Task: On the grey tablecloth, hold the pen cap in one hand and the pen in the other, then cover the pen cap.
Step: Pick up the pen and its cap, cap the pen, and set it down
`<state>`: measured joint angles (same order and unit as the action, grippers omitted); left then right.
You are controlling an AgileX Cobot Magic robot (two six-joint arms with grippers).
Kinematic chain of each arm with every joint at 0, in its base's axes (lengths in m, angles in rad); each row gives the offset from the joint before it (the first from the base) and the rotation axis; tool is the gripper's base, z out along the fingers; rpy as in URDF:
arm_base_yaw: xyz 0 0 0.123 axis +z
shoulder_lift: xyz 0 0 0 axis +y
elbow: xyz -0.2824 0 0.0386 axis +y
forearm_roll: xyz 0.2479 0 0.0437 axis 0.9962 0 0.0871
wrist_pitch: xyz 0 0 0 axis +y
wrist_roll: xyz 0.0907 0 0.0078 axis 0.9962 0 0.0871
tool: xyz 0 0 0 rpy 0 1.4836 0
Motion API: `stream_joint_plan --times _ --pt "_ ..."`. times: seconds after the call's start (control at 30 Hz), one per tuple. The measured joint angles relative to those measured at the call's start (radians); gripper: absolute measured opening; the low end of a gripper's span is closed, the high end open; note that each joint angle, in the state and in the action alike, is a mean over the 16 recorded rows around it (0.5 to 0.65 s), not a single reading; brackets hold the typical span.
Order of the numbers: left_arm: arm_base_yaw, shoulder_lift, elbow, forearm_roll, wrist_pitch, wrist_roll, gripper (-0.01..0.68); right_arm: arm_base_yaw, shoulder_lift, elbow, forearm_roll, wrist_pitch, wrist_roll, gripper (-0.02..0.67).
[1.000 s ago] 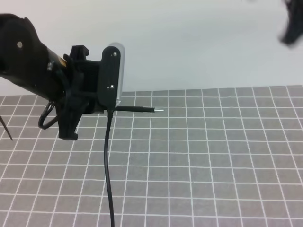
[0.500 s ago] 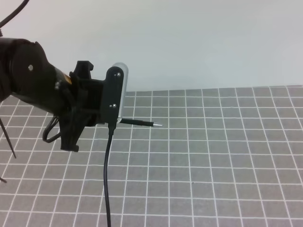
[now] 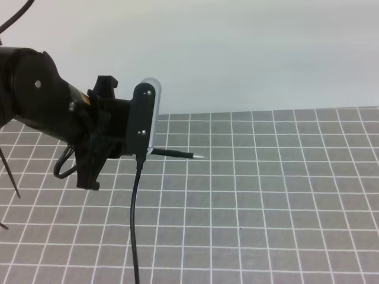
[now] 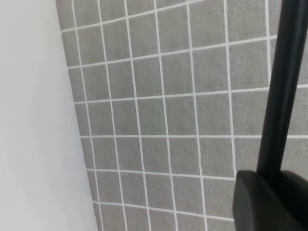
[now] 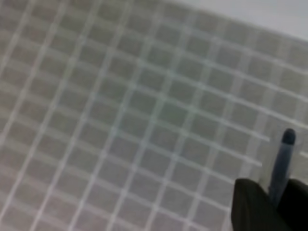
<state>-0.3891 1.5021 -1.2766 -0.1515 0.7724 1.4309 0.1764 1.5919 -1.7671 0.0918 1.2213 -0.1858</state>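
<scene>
Over the last second the left arm had dropped a little and swung slightly inward, then settled; across the final half second nothing in the high view moved. The pen (image 3: 173, 153) went with it, so its silvery tip hung lower over the grey tablecloth (image 3: 284, 195), pointing right toward the middle of the scene and clear of the cloth. In the wrist view the left gripper (image 4: 267, 188) was clenched on the pen's rear end, the black shaft running straight out from between its dark fingers. A dark shape that had sat at the upper right corner of the high view a second before was gone, and the right arm no longer showed there at all. Its own camera, though blurred, showed the right gripper (image 5: 274, 197) closed on a short dark piece, most likely the pen cap (image 5: 284, 159), held above the grid. Both parts therefore seemed to be in hand and well apart; bringing cap and tip together in line was probably what remained, and neither end had yet met
</scene>
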Motion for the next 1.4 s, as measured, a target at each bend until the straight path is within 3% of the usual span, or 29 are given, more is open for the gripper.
stream_joint_plan --times 0.5,0.87,1.17,1.4 --pt "-0.078 -0.002 0.001 0.001 0.003 0.041 0.042 -0.006 0.005 0.443 0.205 -0.004 -0.25 0.086" --pt "-0.179 -0.003 0.001 0.059 -0.007 0.041 0.042 0.155 -0.013 0.532 0.218 -0.008 -0.339 0.086" --pt "-0.257 -0.003 0.043 0.267 -0.115 -0.077 0.042 0.277 -0.053 0.531 0.206 -0.008 -0.374 0.086" --pt "-0.263 -0.028 0.201 0.57 -0.402 -0.347 0.042 0.298 -0.088 0.531 0.185 -0.007 -0.39 0.086"
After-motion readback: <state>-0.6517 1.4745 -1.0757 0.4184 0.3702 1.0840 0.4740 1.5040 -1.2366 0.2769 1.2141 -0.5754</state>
